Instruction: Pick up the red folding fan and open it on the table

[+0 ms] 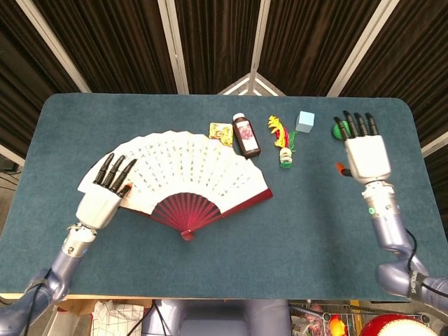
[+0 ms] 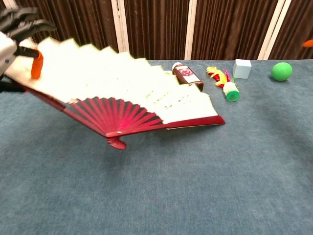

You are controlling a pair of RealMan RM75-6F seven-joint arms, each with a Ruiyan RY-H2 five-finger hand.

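The red folding fan (image 1: 189, 171) is spread wide, cream paper above red ribs, left of the table's centre. In the chest view the fan (image 2: 122, 93) is tilted: its right guard lies on the table and its left end is raised. My left hand (image 1: 105, 192) holds that raised left end, its fingers lying over the paper and its orange thumb tip (image 2: 36, 64) against the fan. My right hand (image 1: 365, 150) hovers far to the right with fingers straight and apart, holding nothing, well away from the fan.
Along the back stand a yellow packet (image 1: 221, 131), a brown bottle (image 1: 246, 135), a yellow-red toy (image 1: 282, 136), a light blue cube (image 1: 305, 121) and a green ball (image 1: 339, 128) just behind my right hand's fingers. The fan's top edge reaches close to the packet and bottle.
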